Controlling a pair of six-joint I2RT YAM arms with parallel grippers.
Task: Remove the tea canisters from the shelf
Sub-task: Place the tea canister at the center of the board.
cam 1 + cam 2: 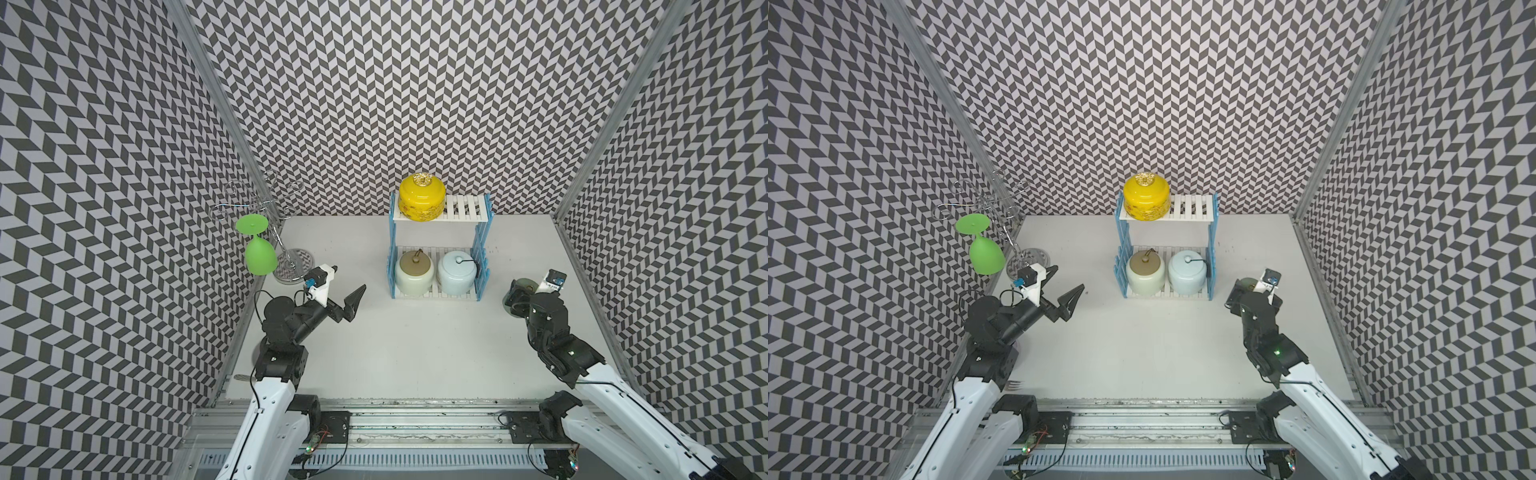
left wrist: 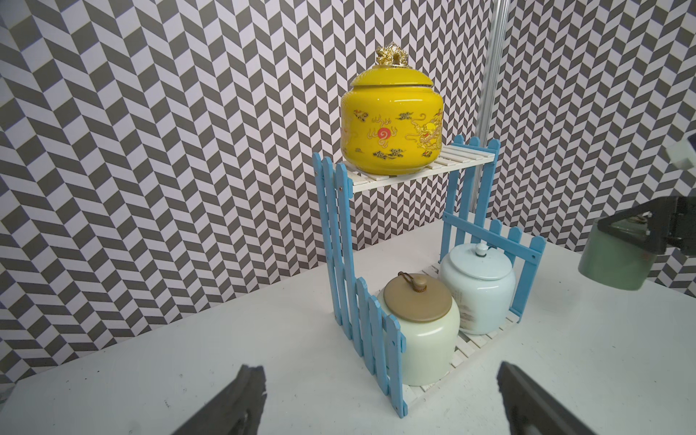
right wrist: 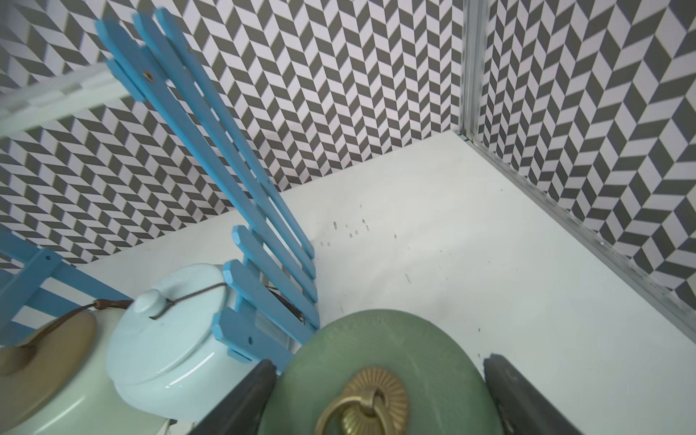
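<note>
**Desk:** Where is the sage-green canister (image 3: 395, 339)?

**Me:** Off the shelf (image 1: 465, 208), just beside its light-blue picket side, on my right. My right gripper (image 3: 376, 361) is clamped around it from the side. A dark finger presses each flank, with the lid's brass ring between them. Whether its base rests on the table (image 1: 415, 353), I cannot tell.

**Desk:** And the other canisters?

**Me:** Three stand on the shelf. The yellow canister (image 1: 422, 199), gold knob up, sits on the left half of the top board. On the bottom board the cream canister (image 1: 414, 276), with its tan lid, and the pale blue canister (image 1: 456, 274) stand side by side, all but touching.

**Desk:** Your other arm?

**Me:** My left gripper (image 1: 1070, 277) hangs spread wide and empty above the table. It is left of the shelf, well apart from it, and pointed toward the lower tier. Behind it, near the left wall, a green goblet (image 1: 259, 257) hangs upside down from a chrome stand (image 1: 291, 249).
</note>
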